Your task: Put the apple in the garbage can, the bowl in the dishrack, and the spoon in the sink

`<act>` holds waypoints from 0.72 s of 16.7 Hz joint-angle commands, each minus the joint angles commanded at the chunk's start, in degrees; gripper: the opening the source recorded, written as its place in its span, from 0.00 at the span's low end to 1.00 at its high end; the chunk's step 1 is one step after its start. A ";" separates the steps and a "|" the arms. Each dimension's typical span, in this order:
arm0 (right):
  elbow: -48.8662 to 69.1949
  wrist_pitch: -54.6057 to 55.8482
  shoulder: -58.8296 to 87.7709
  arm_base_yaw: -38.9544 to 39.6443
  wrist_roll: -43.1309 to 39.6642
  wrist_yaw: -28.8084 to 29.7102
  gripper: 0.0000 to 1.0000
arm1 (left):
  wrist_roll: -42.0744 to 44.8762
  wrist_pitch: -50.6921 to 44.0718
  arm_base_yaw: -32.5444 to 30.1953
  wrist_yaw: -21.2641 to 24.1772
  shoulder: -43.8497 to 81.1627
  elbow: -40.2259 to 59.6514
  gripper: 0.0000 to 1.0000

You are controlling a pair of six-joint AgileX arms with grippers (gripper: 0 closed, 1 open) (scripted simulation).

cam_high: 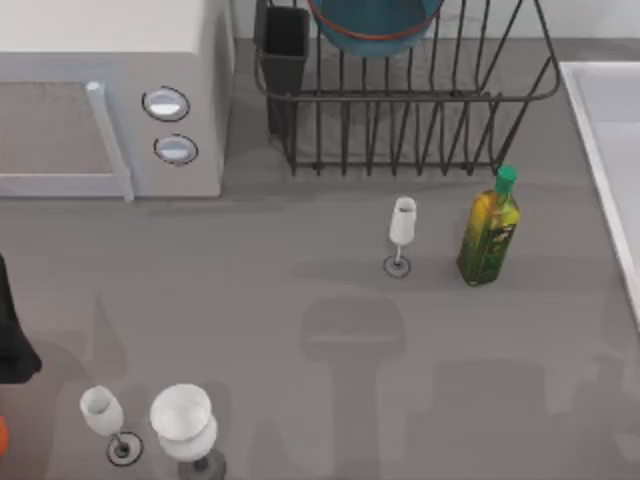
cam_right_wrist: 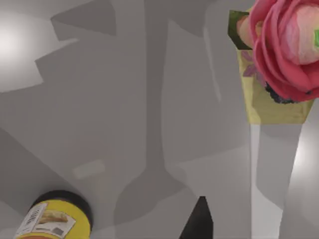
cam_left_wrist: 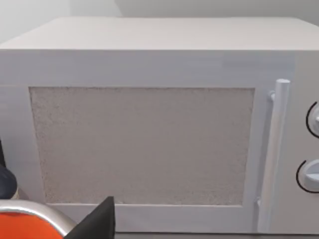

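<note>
One round blue bowl (cam_high: 375, 25) sits in the black wire dishrack (cam_high: 420, 120); tool states unclear.

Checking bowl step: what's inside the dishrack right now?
The bowl sits among the prongs of the dishrack, blue inside, reddish rim showing, partly cut by the frame edge. The utensil cup at its corner looks dark; its contents can't be seen.

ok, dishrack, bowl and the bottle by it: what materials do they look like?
Dishrack: thin black wire, likely coated metal, matte. Bowl: smooth blue inside, reddish-brown rim, probably glazed ceramic. Bottle: see-through yellow-green body, glossy highlights, green cap; glass or clear plastic, can't tell.
</note>
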 joint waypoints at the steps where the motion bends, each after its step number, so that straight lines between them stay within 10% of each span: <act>1: 1.34 -1.92 -0.94 -0.06 0.15 0.02 0.00 | 0.00 0.00 0.00 0.00 0.00 0.00 1.00; 12: 9.10 -7.20 3.51 -0.36 0.04 1.21 0.00 | 0.00 0.00 0.00 0.00 0.00 0.00 1.00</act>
